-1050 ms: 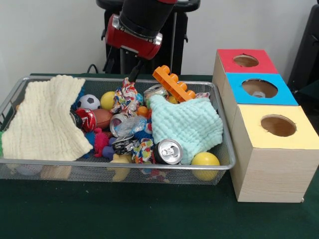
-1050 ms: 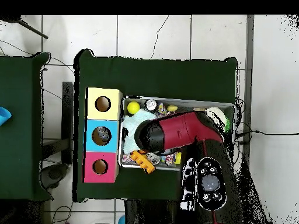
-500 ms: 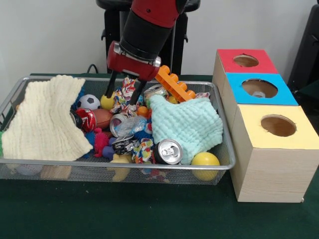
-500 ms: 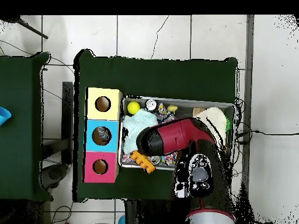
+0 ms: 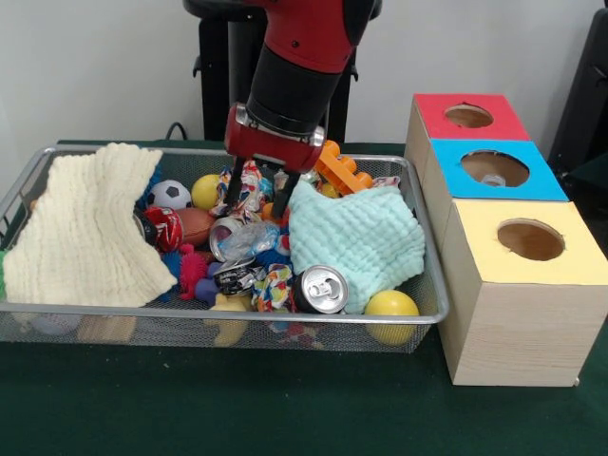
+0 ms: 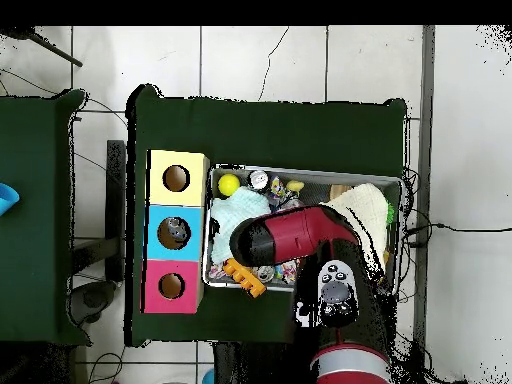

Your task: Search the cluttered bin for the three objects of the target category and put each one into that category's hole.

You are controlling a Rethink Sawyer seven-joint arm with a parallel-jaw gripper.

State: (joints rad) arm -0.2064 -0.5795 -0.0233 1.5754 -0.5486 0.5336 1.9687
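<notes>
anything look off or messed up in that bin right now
Mostly ordinary clutter. The crushed can in the middle of the wire bin is flattened, unlike the intact can lying on its side beside it. The orange block sits tilted at the back, and the yellow cloth drapes over the bin's left end. Nothing has spilled outside.

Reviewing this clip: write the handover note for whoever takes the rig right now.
End effector: open, empty, fingers down in the middle of the wire bin, straddling the multicoloured knotted cloth.
Bin is full: cream cloth, mint cloth, orange block, drink can, crushed can, yellow ball, small soccer ball.
Sorting box beside the bin: red hole, blue hole with something inside, yellow hole.
Done: nothing gripped. Left: pick and drop the targets.
</notes>
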